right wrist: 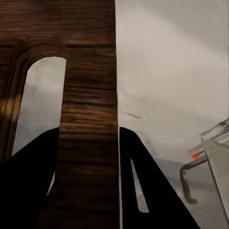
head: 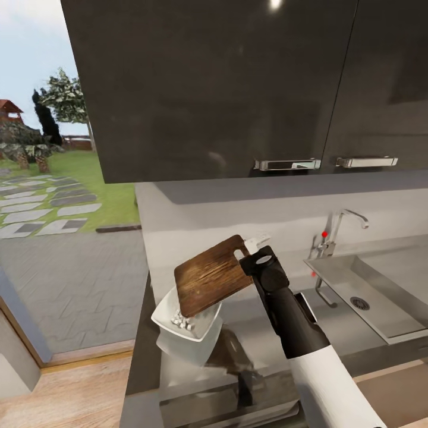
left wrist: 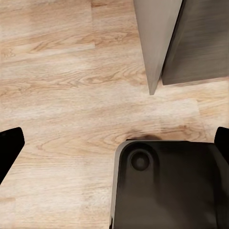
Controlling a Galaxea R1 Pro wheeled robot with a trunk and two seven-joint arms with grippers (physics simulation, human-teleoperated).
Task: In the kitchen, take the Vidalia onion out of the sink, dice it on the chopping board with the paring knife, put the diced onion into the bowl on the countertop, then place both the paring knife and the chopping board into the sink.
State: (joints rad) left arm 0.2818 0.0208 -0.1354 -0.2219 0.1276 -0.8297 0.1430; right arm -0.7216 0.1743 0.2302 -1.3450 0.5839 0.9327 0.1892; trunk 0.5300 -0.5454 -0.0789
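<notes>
The right tool (head: 248, 254) is clamped on the handle end of the rectangular brown wooden chopping board (head: 211, 276). In the right wrist view its two dark fingers (right wrist: 143, 191) sit on either side of the strip of wood between the slot-shaped handle hole and the board's (right wrist: 88, 109) edge, pressed against it. The board is held above the glossy grey desk (head: 261, 321), tilted, with its far end lowered over the shallow white squarish bowl (head: 185, 330). That end overlaps the bowl's rim; whether it touches cannot be told. Small pale diced pieces (head: 181, 321) lie in the bowl just under the board's lower edge. The bowl stands near the desk's end, well apart from the steel sink (head: 374, 291) and its tap (head: 342, 229), which lie toward the right arm's side.

The left tool (left wrist: 114, 148) hangs over the light wood floor (left wrist: 62, 95), its dark fingertips (left wrist: 9, 145) set wide apart with nothing between them.
</notes>
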